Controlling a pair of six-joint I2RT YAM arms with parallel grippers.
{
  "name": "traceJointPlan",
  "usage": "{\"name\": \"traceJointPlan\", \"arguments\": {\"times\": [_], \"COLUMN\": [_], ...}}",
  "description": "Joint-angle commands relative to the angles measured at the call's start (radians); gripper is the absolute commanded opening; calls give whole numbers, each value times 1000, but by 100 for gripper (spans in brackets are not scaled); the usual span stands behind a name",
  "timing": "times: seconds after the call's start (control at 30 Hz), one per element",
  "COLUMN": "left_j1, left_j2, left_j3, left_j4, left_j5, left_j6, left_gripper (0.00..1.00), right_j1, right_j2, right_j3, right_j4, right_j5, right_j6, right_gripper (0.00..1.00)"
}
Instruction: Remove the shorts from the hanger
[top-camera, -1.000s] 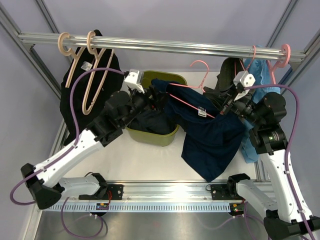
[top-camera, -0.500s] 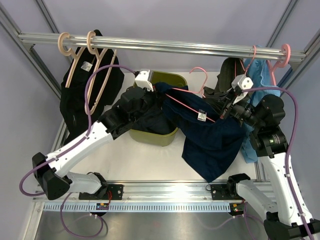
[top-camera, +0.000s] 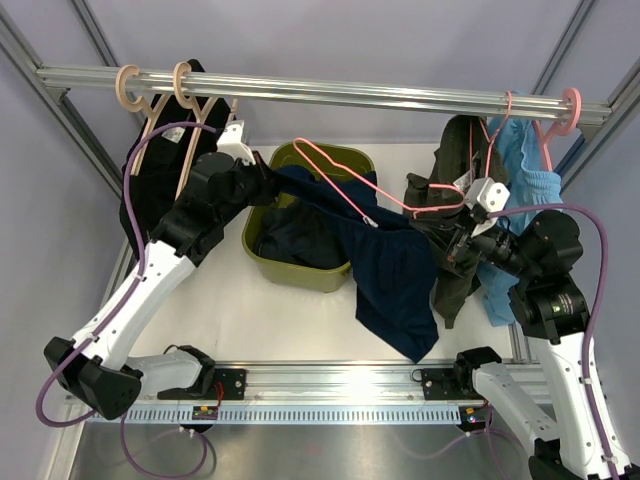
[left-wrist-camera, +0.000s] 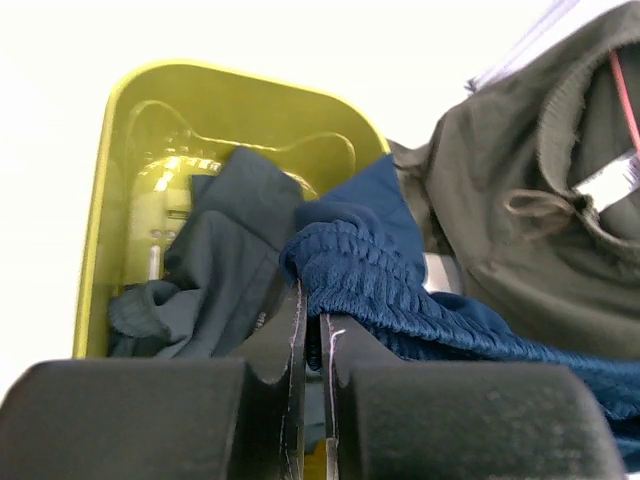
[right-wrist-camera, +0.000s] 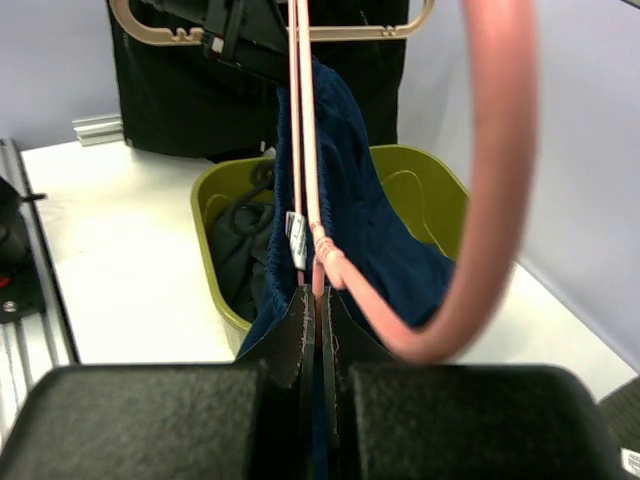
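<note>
The navy shorts (top-camera: 390, 275) hang from a pink hanger (top-camera: 340, 185) over the table, their waistband stretched to the left. My left gripper (top-camera: 265, 185) is shut on that waistband (left-wrist-camera: 350, 265), above the bin. My right gripper (top-camera: 448, 240) is shut on the pink hanger's bar (right-wrist-camera: 318, 270), with the hook (right-wrist-camera: 490, 180) curving past on the right. The navy shorts (right-wrist-camera: 350, 200) drape from the bar in the right wrist view. A dark teal-slate pair of shorts (left-wrist-camera: 220, 260) lies crumpled inside the bin.
An olive-green bin (top-camera: 300, 270) stands mid-table. Black garments (top-camera: 150, 200) hang on tan hangers at the rail's (top-camera: 330, 92) left end. Olive shorts (top-camera: 450, 280) and light-blue shorts (top-camera: 525, 175) hang at the right end.
My left gripper shut on the navy waistband and pulled it left and back. The hanger and shorts swung left over the bin. The right arm drew slightly nearer.
</note>
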Motion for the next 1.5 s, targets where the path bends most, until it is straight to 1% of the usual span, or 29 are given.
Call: {"name": "traceJointPlan", "arguments": {"times": [0.0, 0.03, 0.07, 0.1, 0.13, 0.17, 0.23, 0.27, 0.37, 0.4, 0.43, 0.47, 0.5, 0.6, 0.63, 0.7, 0.73, 0.77, 0.83, 0.9, 0.93, 1.0, 1.03, 1.17, 1.33, 1.37, 1.4, 1.47], "left_j1": [29, 29, 28, 22, 13, -21, -66, -101, -149, -156, -175, -182, -193, -228, -244, -259, -273, -279, -294, -300, -304, -305, -307, -305, -305, -305, -305, -305], "left_j2": [-14, -19, -25, -40, -46, -52, -53, -48, -23, -17, -4, 6, 15, 61, 72, 107, 121, 133, 167, 177, 175, 156, 129, 35, -72, -106, -124, -158], "left_j3": [-18, -38, -90, -115, -135, -162, -172, -170, -178, -196, -204, -208, -212, -199, -187, -169, -150, -140, -126, -126, -130, -165, -179, -228, -253, -258, -264, -287], "left_j4": [62, 123, 166, 204, 268, 293, 326, 327, 353, 361, 419, 438, 470, 525, 539, 566, 571, 573, 571, 564, 564, 564, 564, 522, 421, 412, 400, 393], "left_j5": [118, 168, 220, 318, 359, 393, 484, 524, 550, 547, 547, 535, 529, 515, 519, 529, 538, 555, 573, 581, 584, 567, 556, 471, 371, 342, 329, 296], "left_j6": [28, 17, 9, 2, 8, 18, 58, 63, 49, 22, 8, -1, -15, -37, -40, -46, -46, -46, -46, -44, -40, -34, -29, 11, 80, 84, 95, 101], "left_gripper": [0, 0, 0, 0, 1, 1, 3, 4, 4, 4, 4, 4, 4, 4, 5, 6, 7, 8, 19, 33, 44, 52, 59, 70, 77, 79, 80, 82], "right_j1": [-1, -1, 1, 1, 1, -1, 2, 2, 4, 4, 4, 4, 4, 4, 4, 4, 4, 4, 4, 5, 4, 4, 4, 4, 4, 2, 4, 5], "right_j2": [-10, -2, 19, 30, 44, 73, 112, 157, 259, 279, 308, 317, 322, 310, 285, 253, 212, 190, 144, 124, 110, 101, 93, 89, 165, 178, 188, 221], "right_j3": [31, 34, 36, 33, 28, 23, 17, 20, 103, 120, 134, 163, 174, 194, 191, 166, 152, 128, 115, 115, 118, 128, 131, 144, 192, 210, 221, 249], "right_j4": [99, 128, 194, 232, 274, 365, 481, 558, 625, 636, 648, 644, 630, 518, 446, 382, 311, 290, 202, 144, 92, 41, -2, -117, -270, -281, -290, -312], "right_j5": [-29, -27, -24, -32, -39, -53, -64, -66, -63, -58, -52, -44, -38, -26, -17, -3, 5, 28, 92, 163, 231, 288, 318, 327, 410, 417, 422, 444], "right_j6": [96, 169, 206, 238, 322, 358, 448, 466, 496, 495, 489, 478, 464, 392, 353, 303, 265, 251, 239, 251, 259, 269, 271, 262, 236, 237, 196, 191], "right_gripper": [0, 0, 0, 0, 0, 0, 0, 0, 0, 0, 0, 0, 0, 0, 0, 0, 0, 0, 0, 0, 0, 0, 0, 0, 0, 0, 0, 0]}}
